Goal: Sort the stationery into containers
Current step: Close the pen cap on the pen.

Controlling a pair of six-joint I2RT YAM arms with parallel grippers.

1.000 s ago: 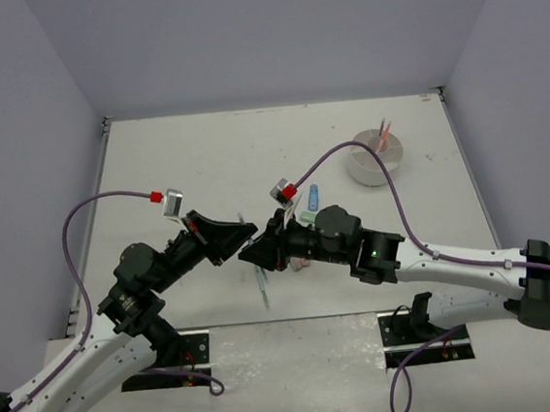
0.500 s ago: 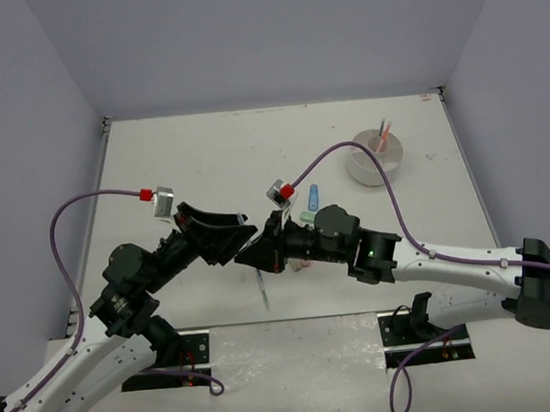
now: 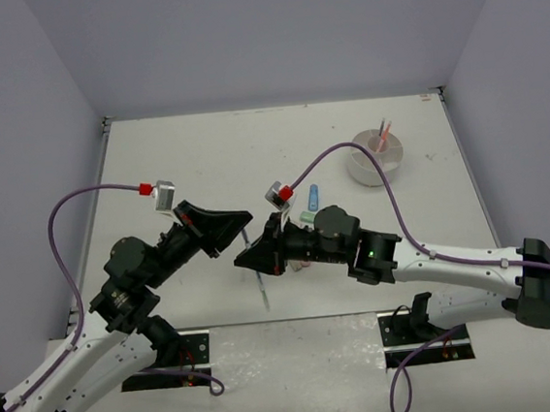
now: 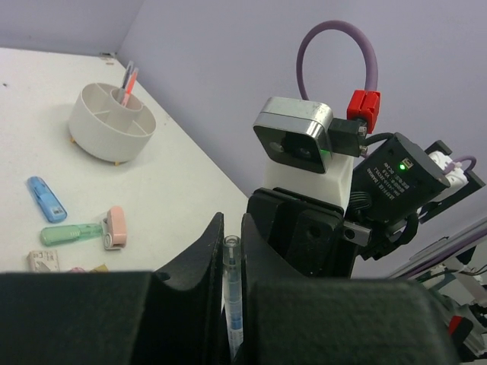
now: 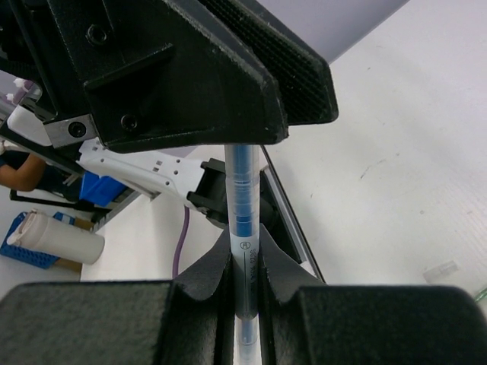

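White bench, lilac walls. Toward the near edge, mid-bench: pen [image 5: 242, 198] clamped from two sides at once, one end sticking out toward that edge. Shut on one end, the left gripper [image 4: 230, 228], having sprung wide and snapped closed again within the last second while backing off slightly. Pinched on the barrel, the right gripper [image 5: 245, 255], narrower than a second ago. Reads as a re-grip mid-handover; pen not yet sorted. Beyond, loose blocks [image 4: 47, 199] near the centre. Farthest, toward the far right corner, tub [image 3: 378, 162] with pens [image 3: 383, 129] standing inside.

Clear bluish pen [image 5: 243, 205], well apart from white tub [image 3: 378, 157].
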